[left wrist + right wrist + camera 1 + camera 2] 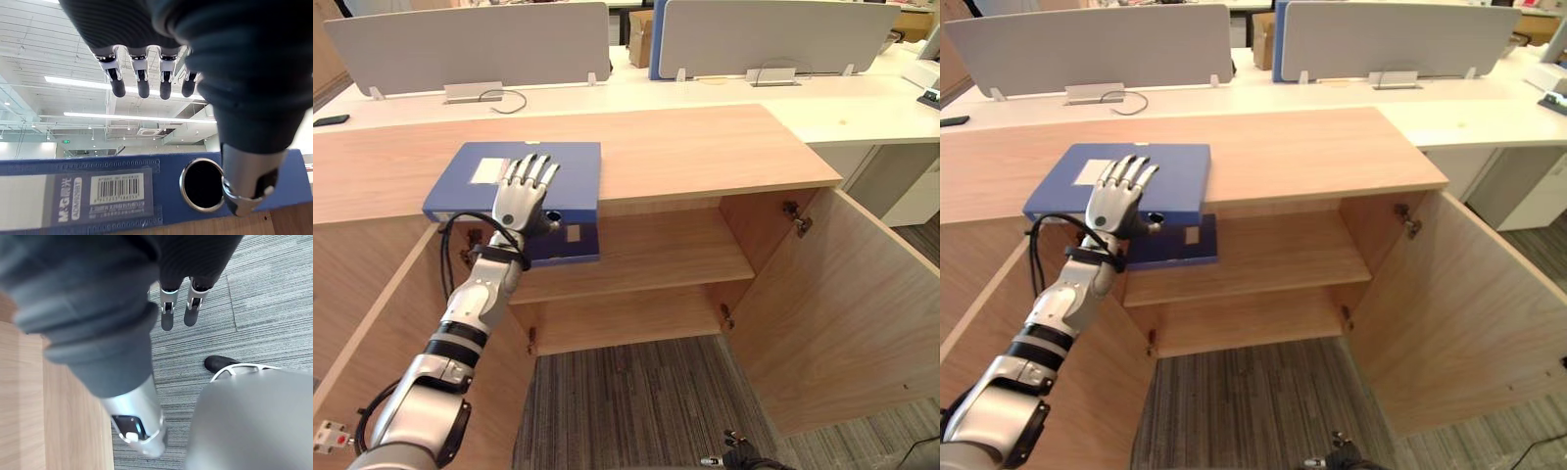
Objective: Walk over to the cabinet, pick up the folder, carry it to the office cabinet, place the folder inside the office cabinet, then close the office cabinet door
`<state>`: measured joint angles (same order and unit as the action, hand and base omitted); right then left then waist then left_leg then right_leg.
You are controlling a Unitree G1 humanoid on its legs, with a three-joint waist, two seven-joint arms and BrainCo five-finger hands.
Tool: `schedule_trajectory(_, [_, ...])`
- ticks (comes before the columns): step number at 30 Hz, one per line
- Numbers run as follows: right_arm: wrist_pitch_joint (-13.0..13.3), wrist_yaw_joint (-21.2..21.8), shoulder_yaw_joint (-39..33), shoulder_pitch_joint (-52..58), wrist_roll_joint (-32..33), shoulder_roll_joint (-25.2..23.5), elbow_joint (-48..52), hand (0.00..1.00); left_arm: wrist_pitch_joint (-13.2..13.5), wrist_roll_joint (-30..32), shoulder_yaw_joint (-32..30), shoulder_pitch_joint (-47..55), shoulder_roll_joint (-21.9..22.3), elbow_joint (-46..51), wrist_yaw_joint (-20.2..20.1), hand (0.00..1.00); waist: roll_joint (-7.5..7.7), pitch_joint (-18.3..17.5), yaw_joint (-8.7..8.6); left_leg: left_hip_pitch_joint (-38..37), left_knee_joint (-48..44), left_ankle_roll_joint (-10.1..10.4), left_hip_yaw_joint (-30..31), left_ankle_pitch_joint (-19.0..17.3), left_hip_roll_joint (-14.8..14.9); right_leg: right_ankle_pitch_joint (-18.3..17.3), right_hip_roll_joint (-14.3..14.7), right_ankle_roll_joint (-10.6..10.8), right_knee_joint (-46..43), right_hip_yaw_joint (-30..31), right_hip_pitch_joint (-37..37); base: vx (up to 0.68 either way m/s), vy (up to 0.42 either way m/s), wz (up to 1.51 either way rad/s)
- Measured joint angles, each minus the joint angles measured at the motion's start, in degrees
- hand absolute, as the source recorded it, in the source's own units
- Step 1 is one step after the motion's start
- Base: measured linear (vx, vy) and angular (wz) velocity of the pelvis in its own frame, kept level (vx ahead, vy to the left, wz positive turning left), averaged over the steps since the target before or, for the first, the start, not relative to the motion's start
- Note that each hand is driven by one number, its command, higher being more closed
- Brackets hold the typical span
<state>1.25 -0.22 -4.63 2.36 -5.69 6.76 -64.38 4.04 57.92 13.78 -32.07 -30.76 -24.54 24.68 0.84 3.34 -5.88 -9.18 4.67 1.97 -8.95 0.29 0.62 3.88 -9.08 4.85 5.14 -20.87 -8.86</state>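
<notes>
A blue folder (573, 171) lies flat on the wooden cabinet top (705, 147), its spine (73, 191) with a white label and a ring hole jutting over the front edge. My left hand (519, 196) is over it. Its straight fingers (142, 83) reach over the folder's cover, and its thumb (249, 181) sits in front of the spine beside the hole. The hand is open, not closed round the folder. My right hand (176, 303) hangs low over the grey carpet, fingers straight, holding nothing.
Below the top, the cabinet stands open, with another blue folder on the shelf (656, 255) inside, at its left. Its right door (842, 313) swings out to the right and its left door (362, 333) stands beside my left arm. White desks with grey dividers (470, 44) stand behind.
</notes>
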Motion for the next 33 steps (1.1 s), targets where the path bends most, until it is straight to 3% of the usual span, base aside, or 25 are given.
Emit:
schedule_trajectory(16, [0.1,0.0,-0.8,1.3,0.0,-0.1,0.1,0.0,0.9,0.8,1.8,0.7,-4.4,-8.1,-2.4,0.0,-0.07,0.1,-0.86,-0.9,-0.1,0.3,-1.4,-0.4,0.4,0.2,0.3,0.1,0.0,1.6,0.0,-0.04,-0.008,-0.05])
schedule_trajectory(33, [0.7,0.0,-2.8,1.5,0.2,-0.2,0.2,0.0,0.8,1.0,2.3,-6.6,-6.2,-19.3,-2.7,0.0,-0.75,0.4,-1.37,-0.8,-0.4,0.7,-2.7,-0.8,0.8,0.2,0.9,0.1,0.0,2.7,0.9,-0.03,-0.014,-0.04])
